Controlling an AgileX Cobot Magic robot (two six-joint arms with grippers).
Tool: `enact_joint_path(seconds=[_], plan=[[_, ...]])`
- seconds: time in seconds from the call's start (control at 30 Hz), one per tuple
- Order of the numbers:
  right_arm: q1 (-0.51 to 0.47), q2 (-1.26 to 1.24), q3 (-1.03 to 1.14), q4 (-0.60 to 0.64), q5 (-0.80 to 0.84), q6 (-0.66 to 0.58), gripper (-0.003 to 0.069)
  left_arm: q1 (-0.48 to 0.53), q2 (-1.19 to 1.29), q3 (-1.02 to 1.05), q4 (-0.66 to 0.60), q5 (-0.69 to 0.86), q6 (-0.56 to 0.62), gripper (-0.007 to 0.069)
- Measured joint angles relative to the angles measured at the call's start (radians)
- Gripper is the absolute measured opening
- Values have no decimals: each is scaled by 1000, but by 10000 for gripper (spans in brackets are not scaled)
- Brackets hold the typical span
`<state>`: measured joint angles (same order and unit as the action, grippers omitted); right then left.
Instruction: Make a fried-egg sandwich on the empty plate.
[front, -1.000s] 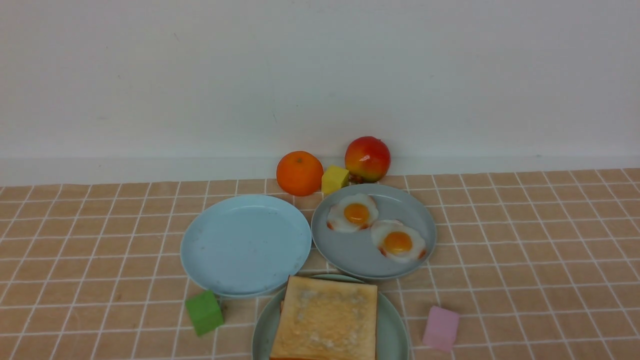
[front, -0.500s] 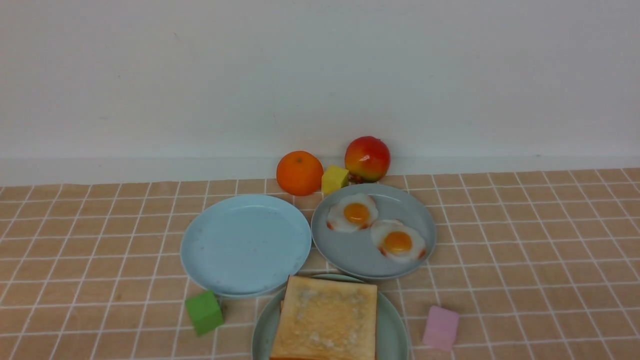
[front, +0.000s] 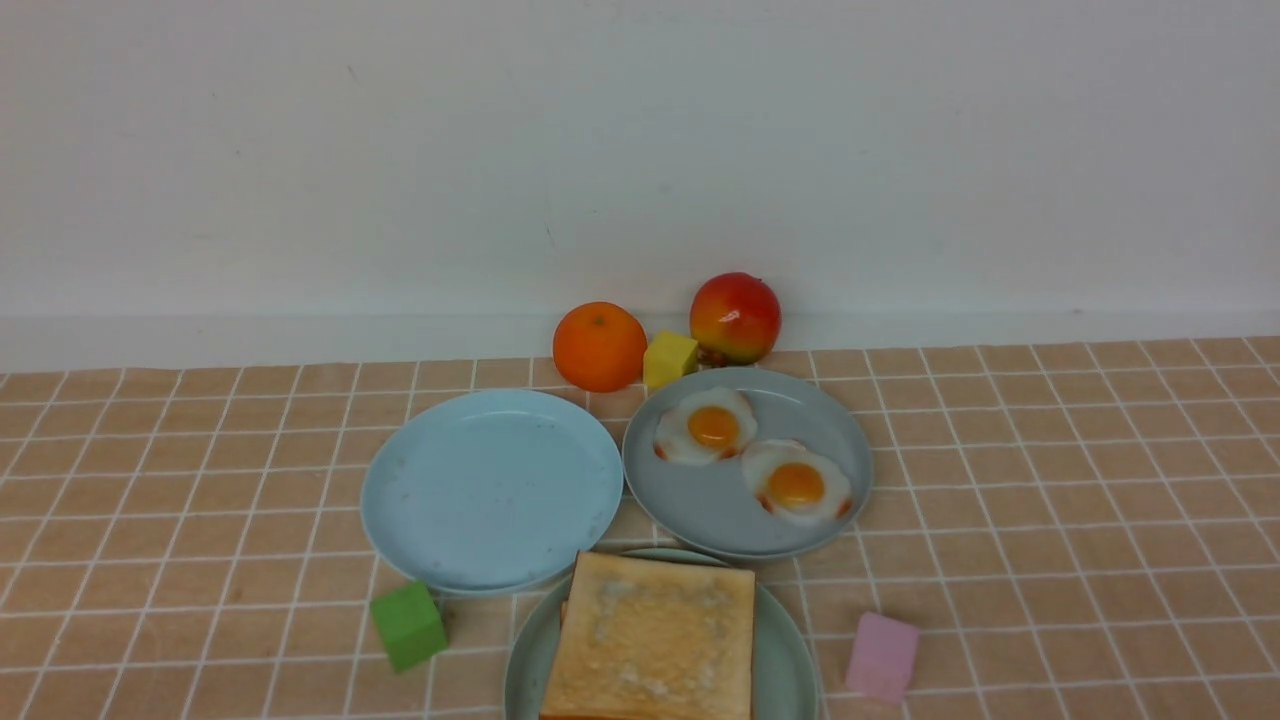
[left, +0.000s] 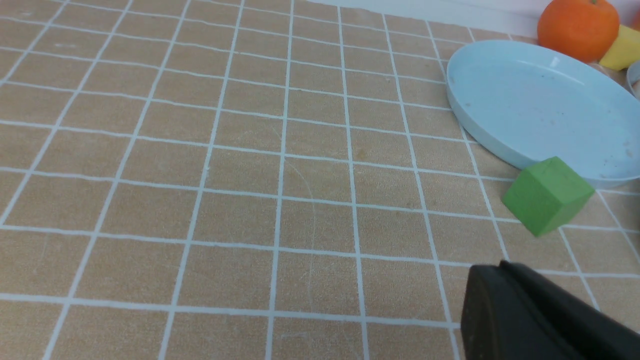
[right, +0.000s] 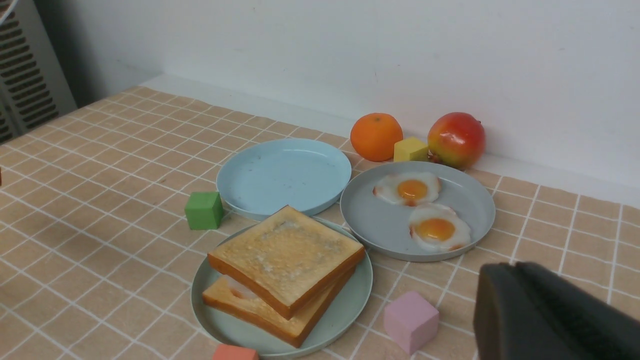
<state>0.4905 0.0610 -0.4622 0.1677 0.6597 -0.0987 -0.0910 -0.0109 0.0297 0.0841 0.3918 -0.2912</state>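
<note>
The fried-egg sandwich (right: 285, 252) lies on the mint-green plate (right: 357, 287), which is at the near centre of the table. It is two toasted bread slices stacked, with a sliver of egg white (right: 239, 290) showing between them. In the front view only the top slice (front: 650, 640) and the plate's rim (front: 525, 650) show. My right gripper (right: 515, 265) is shut and empty, to the right of the plate beside a pink cube. My left gripper (left: 502, 265) is shut and empty, over bare cloth to the left of the plates. Neither gripper shows in the front view.
An empty sky-blue plate (front: 490, 490) and a grey-blue plate (front: 700, 505) with two loose fried eggs (front: 797, 483) lie behind the sandwich. An orange (front: 599, 345), a yellow cube (front: 669, 358) and a red fruit (front: 735, 316) stand by the wall. A green cube (front: 408, 625), a pink cube (front: 882, 655) and an orange cube (right: 235, 352) lie near the plate.
</note>
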Motion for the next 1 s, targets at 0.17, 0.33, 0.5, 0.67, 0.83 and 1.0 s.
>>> enact_joint_path(seconds=[0.17, 0.33, 0.5, 0.67, 0.83, 1.0], plan=[[0, 0, 0, 0, 0, 0, 44, 0, 0, 0, 0, 0, 0, -1], [-39, 0, 0, -34, -10, 0, 51, 0, 0, 0, 0, 0, 0, 1], [-195, -12, 31, -86, -39, 0, 59, 0, 0, 0, 0, 0, 0, 1], [-330, -18, 175, -100, -176, 0, 65, 0, 0, 0, 0, 0, 0, 1], [-399, -49, 382, -91, -274, 0, 75, 0, 0, 0, 0, 0, 0, 5], [-407, -70, 475, -56, -263, 0, 80, 0, 0, 0, 0, 0, 0, 8]])
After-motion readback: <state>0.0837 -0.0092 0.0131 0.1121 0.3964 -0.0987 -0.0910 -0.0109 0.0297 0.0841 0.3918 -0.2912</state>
